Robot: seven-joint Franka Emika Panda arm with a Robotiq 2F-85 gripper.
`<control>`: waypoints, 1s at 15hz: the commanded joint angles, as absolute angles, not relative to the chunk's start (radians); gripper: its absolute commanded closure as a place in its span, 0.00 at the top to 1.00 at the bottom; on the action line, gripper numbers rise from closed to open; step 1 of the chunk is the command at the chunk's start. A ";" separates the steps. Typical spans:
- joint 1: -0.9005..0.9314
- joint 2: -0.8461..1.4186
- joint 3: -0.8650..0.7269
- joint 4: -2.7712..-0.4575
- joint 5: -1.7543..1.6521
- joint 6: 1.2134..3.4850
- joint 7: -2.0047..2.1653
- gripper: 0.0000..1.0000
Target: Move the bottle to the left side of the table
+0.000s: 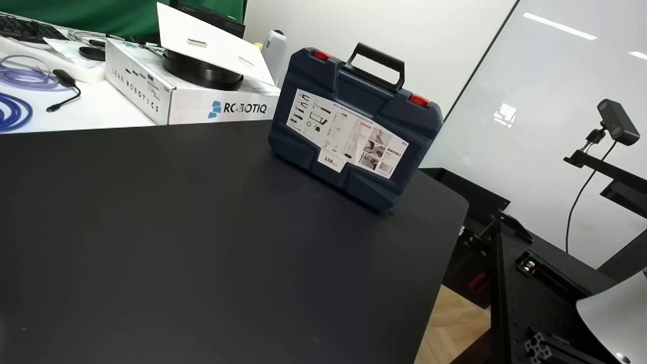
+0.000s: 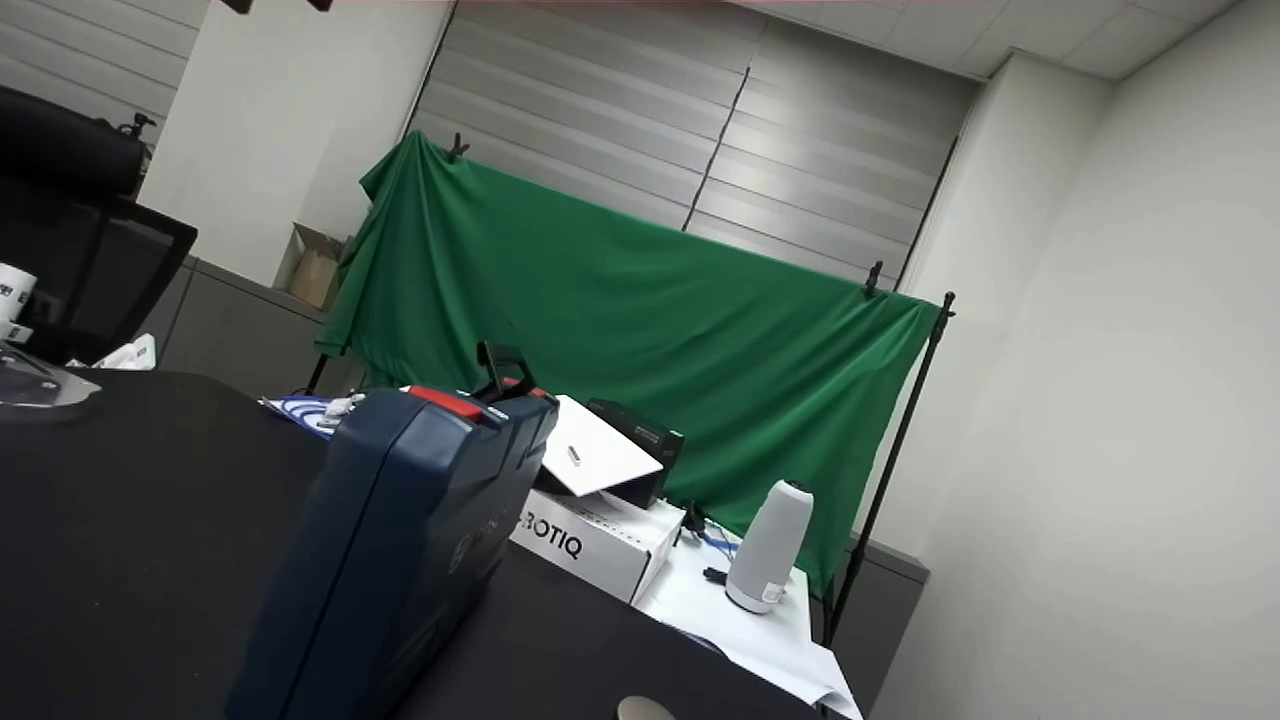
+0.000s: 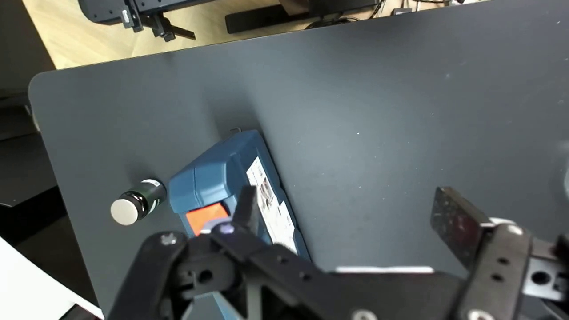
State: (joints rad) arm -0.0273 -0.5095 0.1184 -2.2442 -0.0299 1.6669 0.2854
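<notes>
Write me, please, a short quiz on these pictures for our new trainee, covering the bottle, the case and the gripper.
1. Multiple choice: in the wrist view, what stands beside the bottle?
A) a keyboard
B) the blue case
C) a coil of blue cable
2. True or false: the gripper is open and holds nothing.
3. Count: in an exterior view, how many red latches show on the case?

Key: 1. B; 2. True; 3. Two.

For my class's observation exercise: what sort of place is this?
Likely a robotics lab, or an office used as one: a Robotiq gripper, a white ROBOTIQ box and a mesh-backed office chair suggest it.
</notes>
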 commanded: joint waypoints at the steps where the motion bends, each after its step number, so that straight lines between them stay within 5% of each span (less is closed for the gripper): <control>1: -0.055 -0.490 0.049 -2.212 -0.058 1.668 0.230 1.00; 9: -0.143 -0.480 -0.088 -2.194 -0.076 1.686 0.142 1.00; 15: -0.211 -0.408 -0.188 -2.186 -0.118 1.900 0.058 1.00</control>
State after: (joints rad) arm -0.1900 -0.4757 -0.1468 -2.2258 -0.1020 1.8230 0.0939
